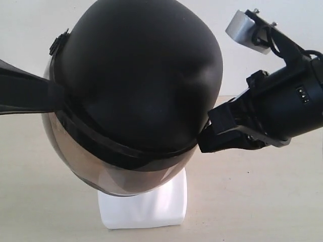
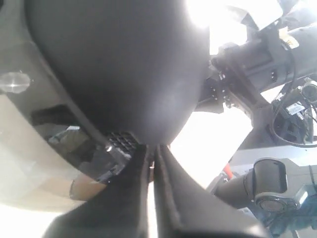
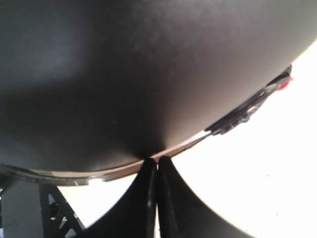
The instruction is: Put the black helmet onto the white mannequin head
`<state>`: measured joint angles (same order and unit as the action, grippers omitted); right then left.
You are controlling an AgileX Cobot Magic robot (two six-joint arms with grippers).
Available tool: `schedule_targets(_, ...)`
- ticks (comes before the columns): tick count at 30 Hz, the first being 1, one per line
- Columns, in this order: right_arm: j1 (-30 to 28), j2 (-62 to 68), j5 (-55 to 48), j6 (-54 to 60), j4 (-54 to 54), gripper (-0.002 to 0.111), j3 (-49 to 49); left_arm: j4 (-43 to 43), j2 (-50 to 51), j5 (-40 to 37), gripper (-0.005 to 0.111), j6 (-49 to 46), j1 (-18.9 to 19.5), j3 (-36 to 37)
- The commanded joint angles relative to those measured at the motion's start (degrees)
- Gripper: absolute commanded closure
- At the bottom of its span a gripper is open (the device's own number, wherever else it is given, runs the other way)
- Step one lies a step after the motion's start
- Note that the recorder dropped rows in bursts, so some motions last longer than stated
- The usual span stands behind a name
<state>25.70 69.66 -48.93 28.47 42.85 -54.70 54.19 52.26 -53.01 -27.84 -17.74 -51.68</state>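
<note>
Black helmet (image 1: pixel 136 75) down over white mannequin head (image 1: pixel 144 206), tilted, apparently not seated. Left tool (image 2: pixel 152 148) and right tool (image 3: pixel 152 159) shut beside helmet. Remaining: level.

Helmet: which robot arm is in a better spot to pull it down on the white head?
Probably right. The right gripper is shut against the black helmet's side, low near the white mannequin head; the left gripper is shut higher, by the helmet.

Exterior view: near, slightly above, facing the black helmet (image 1: pixel 136 75), which fills centre frame. Wrist views: each looks along its gripper, left gripper (image 2: pixel 152 151) and right gripper (image 3: pixel 157 161), almost against the shell. All share the helmet.
</note>
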Motion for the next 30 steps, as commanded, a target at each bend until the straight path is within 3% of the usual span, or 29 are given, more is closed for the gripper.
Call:
schedule_targets(1,0.1,-1.1,5.2,0.7,1.8,0.108,-1.8,0.0,-1.8,2.4,0.102,-0.5,-0.1,0.3)
schedule_targets(10,0.0,-5.2,7.4,-3.0,0.7,0.106,-2.1,0.6,-2.8,5.1,0.102,-0.4,-0.1,0.3)
schedule_targets(14,0.0,-7.3,8.0,-5.2,-1.0,0.089,-2.1,-1.0,-3.3,6.2,0.102,-0.4,-0.1,-0.9)
schedule_targets(18,0.0,-9.1,9.3,-13.4,-10.2,0.067,-2.1,-7.5,-3.9,6.8,0.102,3.4,0.2,-4.8)
schedule_targets(25,-0.1,-9.8,9.8,-32.2,-30.8,0.08,-2.0,-32.2,-3.4,9.4,0.102,18.3,4.0,-12.7)
schedule_targets(30,-2.9,-8.7,10.3,-36.7,-33.4,0.08,-2.0,-34.0,3.1,9.0,0.102,17.2,5.5,-15.9)
